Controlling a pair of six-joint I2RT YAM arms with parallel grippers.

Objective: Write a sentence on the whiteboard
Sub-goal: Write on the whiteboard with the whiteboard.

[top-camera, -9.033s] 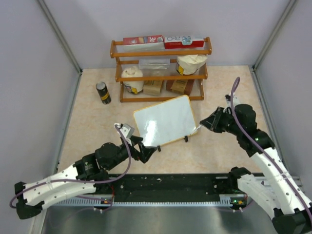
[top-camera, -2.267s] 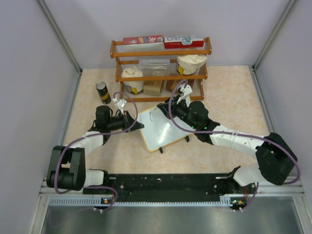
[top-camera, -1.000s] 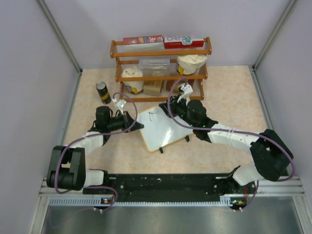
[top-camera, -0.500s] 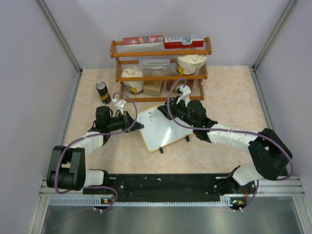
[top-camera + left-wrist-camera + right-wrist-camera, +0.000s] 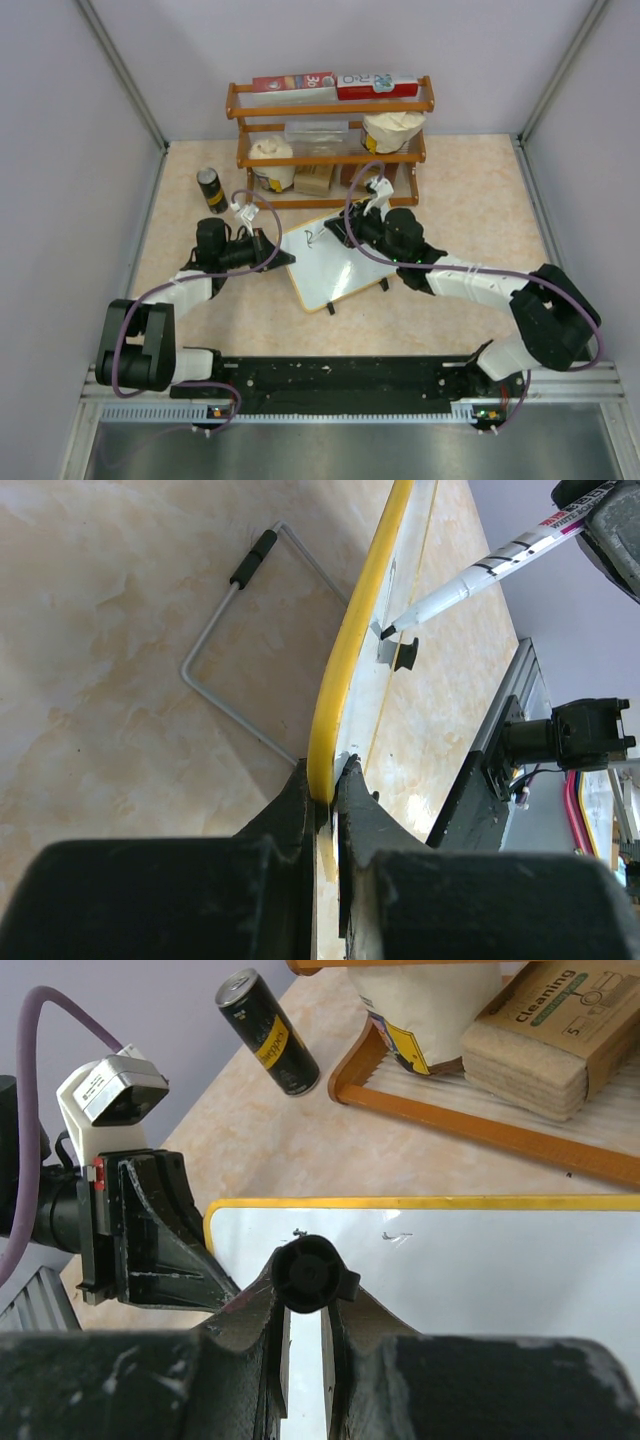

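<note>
Beige marbled tabletop (image 5: 470, 190), pale lilac walls (image 5: 60, 150), wooden rack (image 5: 330, 150) behind, yellow-edged whiteboard (image 5: 340, 270) mid-tabletop, few black marks (image 5: 312, 236) at its far corner, my left pincer (image 5: 330, 780) clamped on its edge, my right pincer (image 5: 306, 1295) gripping a marker (image 5: 480, 568).

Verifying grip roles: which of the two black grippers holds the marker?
The right gripper: it is shut on the white black-tipped marker. The left gripper instead pinches the edge of the yellow-framed whiteboard.
</note>
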